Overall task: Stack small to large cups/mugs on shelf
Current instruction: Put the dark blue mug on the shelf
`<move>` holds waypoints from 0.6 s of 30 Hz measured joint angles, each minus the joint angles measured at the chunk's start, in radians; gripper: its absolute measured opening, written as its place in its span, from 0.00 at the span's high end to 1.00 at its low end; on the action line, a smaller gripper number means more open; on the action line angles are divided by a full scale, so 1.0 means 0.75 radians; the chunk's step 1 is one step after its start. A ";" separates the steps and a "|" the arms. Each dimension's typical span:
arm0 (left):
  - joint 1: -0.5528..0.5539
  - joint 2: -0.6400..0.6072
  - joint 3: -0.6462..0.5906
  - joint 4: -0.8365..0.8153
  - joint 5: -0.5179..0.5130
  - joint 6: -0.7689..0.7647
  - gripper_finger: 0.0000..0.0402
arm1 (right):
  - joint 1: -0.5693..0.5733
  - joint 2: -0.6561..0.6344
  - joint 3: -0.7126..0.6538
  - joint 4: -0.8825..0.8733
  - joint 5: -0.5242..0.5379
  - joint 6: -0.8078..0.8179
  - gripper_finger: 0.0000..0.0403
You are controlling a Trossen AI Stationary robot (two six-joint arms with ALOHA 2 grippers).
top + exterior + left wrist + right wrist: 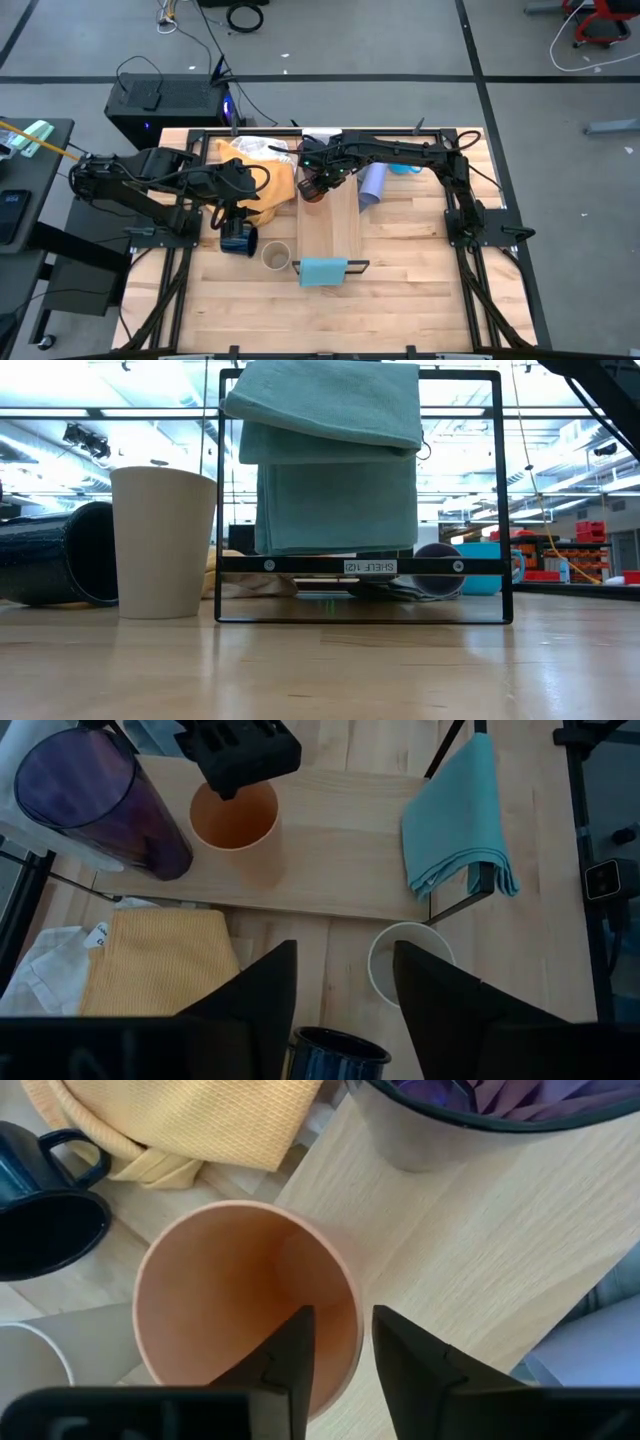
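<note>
Seen from above: slatted wooden counter (400,290), shelf (331,225) across its middle, orange cup (313,192) upright on it under right end effector (312,184). Left end effector (236,222) over navy mug (238,241), beige cup (276,257) beside.

Low view: beige cup (163,542) upright, navy mug (58,554) on its side.

Left wrist: fingers (262,990) spread, empty; dark purple tumbler (95,802) near orange cup (235,817).

Right wrist: fingers (292,1352) parted astride orange cup (246,1295) rim, not clamped.
</note>
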State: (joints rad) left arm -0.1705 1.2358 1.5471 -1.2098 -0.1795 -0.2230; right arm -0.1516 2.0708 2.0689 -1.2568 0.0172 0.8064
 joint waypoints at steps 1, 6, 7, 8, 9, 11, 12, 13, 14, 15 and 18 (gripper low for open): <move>0.000 0.000 0.000 0.000 0.000 0.000 0.56 | 0.000 0.000 0.000 0.002 0.000 -0.001 0.71; 0.000 0.000 0.000 0.000 0.000 -0.001 0.56 | 0.000 0.000 0.000 0.011 0.000 0.001 0.69; 0.000 0.000 0.000 0.000 0.000 -0.001 0.57 | 0.000 0.000 0.000 0.011 0.000 0.001 0.69; 0.000 0.000 0.000 0.000 0.000 -0.001 0.57 | 0.000 0.000 0.000 0.011 0.000 0.001 0.69; 0.000 0.000 0.000 0.000 0.000 -0.001 0.57 | 0.001 0.000 0.000 0.011 0.000 0.002 0.69; 0.000 0.000 0.000 0.000 0.000 -0.001 0.57 | 0.003 0.000 0.000 0.012 0.000 0.002 0.69; 0.000 0.000 0.000 0.000 0.000 -0.001 0.56 | 0.004 0.000 0.000 0.012 -0.002 0.002 0.69; 0.000 0.000 0.000 0.000 0.000 -0.001 0.56 | 0.004 -0.001 0.000 0.012 -0.004 0.002 0.69; 0.000 0.000 0.000 0.001 0.000 -0.001 0.56 | 0.004 -0.004 0.000 0.011 -0.005 0.002 0.69; 0.000 0.000 0.000 0.001 0.000 -0.002 0.55 | 0.004 -0.008 0.000 0.012 -0.005 0.003 0.69; 0.000 0.000 0.000 0.000 0.000 -0.001 0.55 | 0.004 -0.024 0.000 0.011 -0.005 0.006 0.69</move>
State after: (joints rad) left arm -0.1703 1.2358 1.5471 -1.2095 -0.1795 -0.2238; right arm -0.1490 2.0529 2.0689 -1.2488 0.0135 0.8108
